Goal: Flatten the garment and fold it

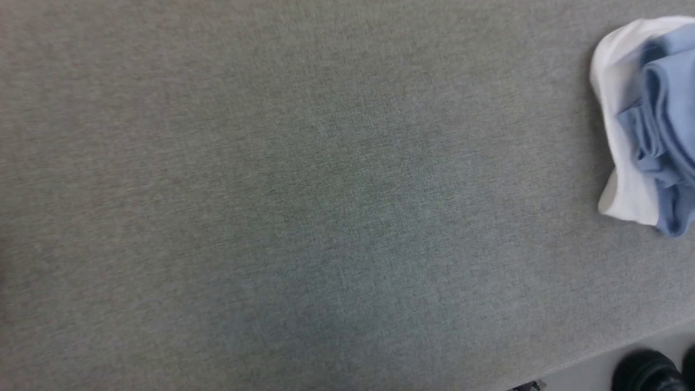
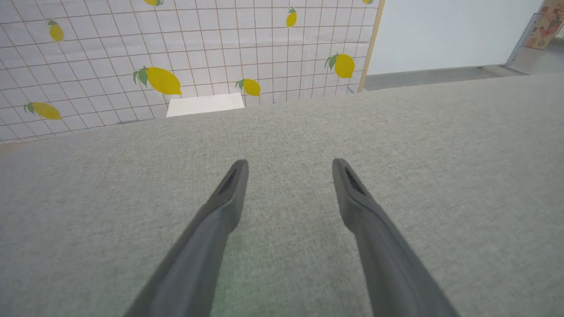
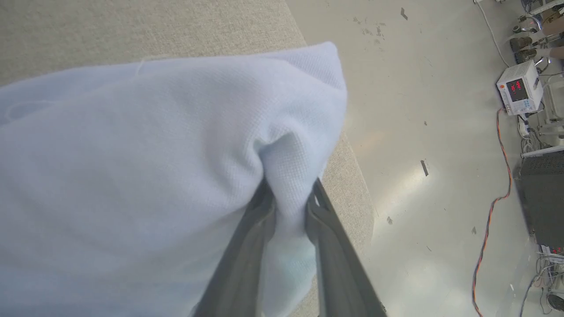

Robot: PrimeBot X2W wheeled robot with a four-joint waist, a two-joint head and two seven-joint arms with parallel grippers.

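The garment (image 1: 665,125) lies bunched at the far right edge of the head view, sky-blue folds against a white inner side, on the grey fabric table (image 1: 271,190). In the right wrist view my right gripper (image 3: 288,193) is shut on a fold of the garment (image 3: 154,154), whose pale blue knit spreads to the left, close to the table's edge. My left gripper (image 2: 288,169) hovers open over the bare grey table (image 2: 440,154), nothing between its fingers.
The table's near edge runs across the lower right, with a dark rounded object (image 1: 646,372) on the floor beyond. A lemon-patterned tiled wall (image 2: 163,81) and a white slab (image 2: 205,105) lie past the far edge. An instrument (image 3: 517,88) and cables stand on the floor.
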